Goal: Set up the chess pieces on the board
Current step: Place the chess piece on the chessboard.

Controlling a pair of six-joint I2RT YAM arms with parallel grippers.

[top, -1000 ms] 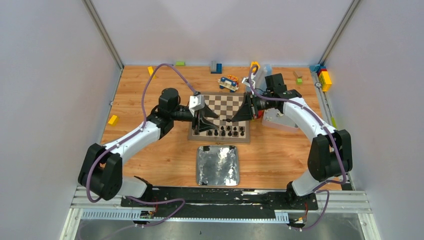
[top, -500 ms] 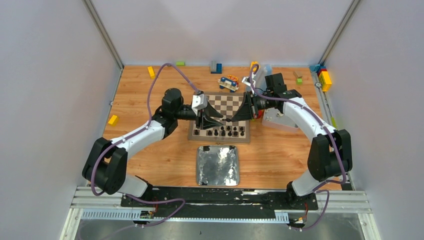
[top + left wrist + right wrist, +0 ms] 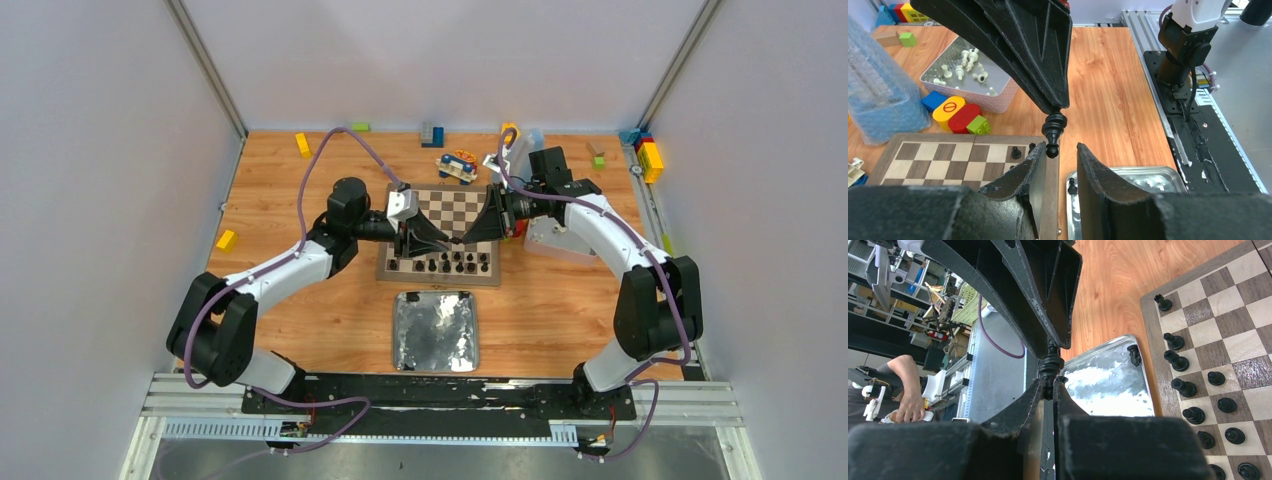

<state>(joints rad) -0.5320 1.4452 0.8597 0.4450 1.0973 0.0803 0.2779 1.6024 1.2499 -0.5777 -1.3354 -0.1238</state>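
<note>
Handover pose over the near half of the board (image 3: 455, 208): both arms reach in from the sides and their tips meet above it. Right gripper (image 3: 1049, 386) has its fingers pressed together, pinching one black piece (image 3: 1054, 127) by one end, so the piece sticks out sideways from the tips, off the board. Left gripper (image 3: 1068, 156) faces it with its jaws apart and a clear gap between them. The free end of the piece sits right at the tip of one left finger (image 3: 1023, 175); cannot tell if it touches.

The board lies flat mid-table, a bit toward the far edge. Chess pieces (image 3: 1193, 415) stand in two rows along the board's near edge, and the far squares in view are bare.

Metal tray (image 3: 437, 345) lies just off the board's near edge, toward the arm bases, with at least one black figure (image 3: 1133, 354) by its rim. Pale basket (image 3: 998, 100) with white figures inside sits beside the board's right edge, under the right arm. Coloured toy blocks (image 3: 960, 116) lie between basket and board, and more lie along the table's far edge.
</note>
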